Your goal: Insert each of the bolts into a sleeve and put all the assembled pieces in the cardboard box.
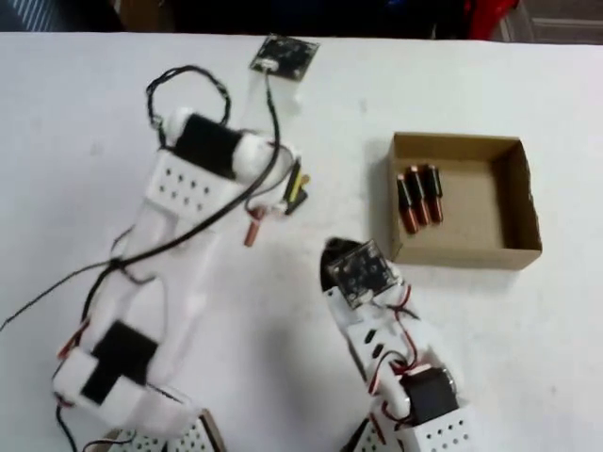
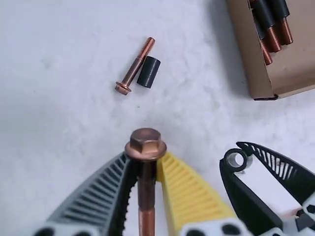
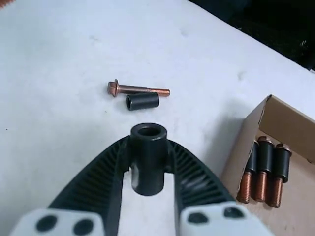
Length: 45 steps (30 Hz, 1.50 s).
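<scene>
- Left end effector (image 2: 146, 156): grey and yellow fingers closed tight on the held bolt (image 2: 145, 145); the copper hex head juts just past the fingertips and the shaft runs back between them
- Right end effector (image 3: 147, 145): black fingers clamped on the held sleeve (image 3: 147, 162); the black tube sits between the tips with its open bore end poking past them
- Loose bolt (image 2: 134, 66): copper, lying flat on the white counter (image 1: 94, 113), ahead of both end effectors and apart from them
- Loose sleeve (image 2: 148, 72): black, on its side just beside the loose bolt's shaft, roughly parallel to it; contact cannot be told
- Cardboard box (image 1: 462, 252): open-topped, off to one side of the loose parts
- Assembled pieces (image 1: 419, 198): three, side by side on the box floor near one wall
</scene>
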Motion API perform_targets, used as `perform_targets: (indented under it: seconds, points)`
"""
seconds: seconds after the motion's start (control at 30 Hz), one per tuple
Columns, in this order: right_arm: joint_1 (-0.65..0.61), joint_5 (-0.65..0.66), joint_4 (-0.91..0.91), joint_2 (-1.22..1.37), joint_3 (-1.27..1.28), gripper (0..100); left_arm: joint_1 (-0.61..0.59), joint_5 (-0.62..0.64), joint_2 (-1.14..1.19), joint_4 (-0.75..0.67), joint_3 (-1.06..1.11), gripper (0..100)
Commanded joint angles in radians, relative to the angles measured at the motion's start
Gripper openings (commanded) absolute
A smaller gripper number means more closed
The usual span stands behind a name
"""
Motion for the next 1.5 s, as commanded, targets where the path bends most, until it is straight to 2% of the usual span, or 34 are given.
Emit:
perform_targets:
  seconds: [0.0, 0.13, 0.3, 0.47, 0.53, 0.7, 0.77, 0.87, 1.03, 1.23, 1.47]
  points:
    - [-0.039, -0.008, -0.068, -0.012, -0.009, 1.6, -0.007, -0.008, -0.159, -0.072, 0.097, 2]
    - [-0.081, -0.008, -0.119, -0.007, -0.009, 1.6, -0.007, -0.006, -0.309, -0.163, 0.267, 2]
    - [-0.117, -0.009, -0.166, -0.007, -0.009, 1.6, -0.007, -0.006, -0.515, -0.347, 0.529, 2]
    - [-0.12, -0.135, -0.191, -0.012, -0.008, 1.6, -0.007, -0.006, -0.716, -0.582, 0.787, 2]
    - [-0.12, -0.146, -0.2, -0.012, -0.008, 1.6, -0.007, -0.006, -0.783, -0.669, 0.87, 2]
    - [-0.125, -0.155, -0.206, -0.012, -0.006, 1.6, -0.001, -0.005, -0.923, -0.876, 1.025, 2]
    - [-0.125, -0.207, -0.231, -0.012, 0.002, 1.6, 0.001, -0.005, -0.966, -0.967, 1.076, 2]
    - [-0.125, -0.262, -0.3, -0.012, 0.034, 1.6, 0.002, -0.005, -1.02, -1.115, 1.148, 2]
    - [-0.125, -0.269, -0.409, -0.012, 0.092, 1.6, 0.041, -0.005, -1.106, -1.335, 1.278, 2]
    - [-0.127, -0.269, -0.489, -0.012, 0.141, 1.6, 0.188, -0.006, -1.207, -1.467, 1.427, 2]
    - [-0.127, -0.27, -0.484, -0.012, 0.141, 1.6, 0.208, -0.006, -1.274, -1.476, 1.508, 2]
